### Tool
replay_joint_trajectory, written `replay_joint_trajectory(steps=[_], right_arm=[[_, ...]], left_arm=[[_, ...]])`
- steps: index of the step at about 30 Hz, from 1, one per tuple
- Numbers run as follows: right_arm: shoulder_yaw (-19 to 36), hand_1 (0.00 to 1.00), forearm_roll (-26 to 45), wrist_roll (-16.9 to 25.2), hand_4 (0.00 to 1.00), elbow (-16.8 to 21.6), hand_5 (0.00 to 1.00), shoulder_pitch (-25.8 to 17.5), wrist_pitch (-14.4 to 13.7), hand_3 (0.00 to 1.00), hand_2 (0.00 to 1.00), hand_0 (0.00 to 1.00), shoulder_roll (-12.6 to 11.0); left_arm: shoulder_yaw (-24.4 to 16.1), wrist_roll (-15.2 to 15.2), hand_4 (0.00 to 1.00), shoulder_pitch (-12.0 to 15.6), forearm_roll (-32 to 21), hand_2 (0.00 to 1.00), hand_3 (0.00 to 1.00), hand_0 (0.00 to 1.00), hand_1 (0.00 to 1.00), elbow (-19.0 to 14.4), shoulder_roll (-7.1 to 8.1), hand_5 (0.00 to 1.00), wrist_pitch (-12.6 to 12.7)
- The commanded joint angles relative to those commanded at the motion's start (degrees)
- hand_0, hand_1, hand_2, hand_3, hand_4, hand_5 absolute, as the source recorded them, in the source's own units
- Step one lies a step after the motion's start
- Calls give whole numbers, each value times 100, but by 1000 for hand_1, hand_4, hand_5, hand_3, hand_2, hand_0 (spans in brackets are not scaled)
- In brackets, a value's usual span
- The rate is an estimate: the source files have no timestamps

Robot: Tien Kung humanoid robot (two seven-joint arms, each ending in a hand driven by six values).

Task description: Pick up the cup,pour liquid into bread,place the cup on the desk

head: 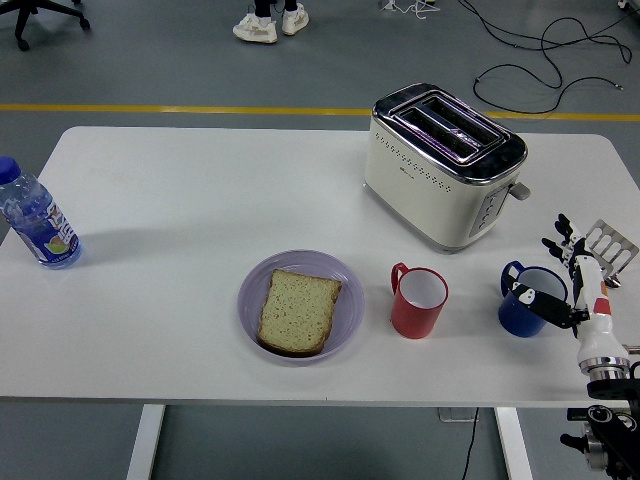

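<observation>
A red cup (418, 301) stands upright just right of a purple plate (250, 290) that holds a slice of bread (298, 311). A blue cup (522, 308) stands further right, near the table's right end. My right hand (565, 285) is at the blue cup's right side with its fingers spread; the thumb reaches across the cup's near side to its left rim and the other fingers point up beyond it. It holds nothing. My left arm is out of view.
A cream toaster (443, 164) stands behind the cups. A metal rack (612, 243) lies at the right edge, just behind my hand. A water bottle (36, 220) stands at the far left. A person's feet (268, 24) show on the floor beyond the table.
</observation>
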Motion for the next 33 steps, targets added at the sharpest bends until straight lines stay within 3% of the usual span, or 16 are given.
replay_joint_trajectory(steps=[6, 17, 21, 23, 24, 29, 30, 33], right_arm=[[121, 836, -118, -62, 937, 316, 6, -35, -63, 998, 972, 895, -30], [225, 830, -205, -230, 921, 1387, 2, -152, -230, 977, 939, 875, -139], [190, 830, 177, -276, 921, 1780, 2, -194, -195, 977, 939, 875, -154], [239, 830, 561, -282, 921, 2095, 2, -244, -92, 977, 939, 875, -162], [258, 663, 809, -284, 676, 2220, 2, -257, -65, 736, 738, 706, -163], [577, 663, 1925, -387, 676, 2814, 2, -349, 259, 736, 738, 706, -156], [694, 613, 2148, -458, 637, 2916, 21, -369, 412, 604, 658, 667, -151], [1143, 613, 2893, -722, 637, 3046, 21, -415, 821, 604, 658, 667, -127]], left_arm=[[3, -2, 343, -6, -14, 712, 604, 656, 693, 0, 1, 915, 5], [11, -4, 343, -5, -28, 712, 604, 656, 693, 0, 6, 916, 4], [-1, -4, 343, -5, -22, 712, 604, 656, 693, 0, 6, 916, 3], [10, -8, 343, -10, -41, 712, 604, 656, 693, 0, 5, 916, 8], [16, -9, 343, -12, -49, 712, 604, 656, 693, 0, 5, 917, 10], [29, -12, 343, -15, -75, 712, 604, 656, 693, 0, 5, 917, 15], [31, -11, 342, -15, -72, 712, 604, 656, 692, 0, 5, 918, 14], [39, -8, 342, -15, -69, 712, 604, 656, 692, 0, 6, 918, 8]])
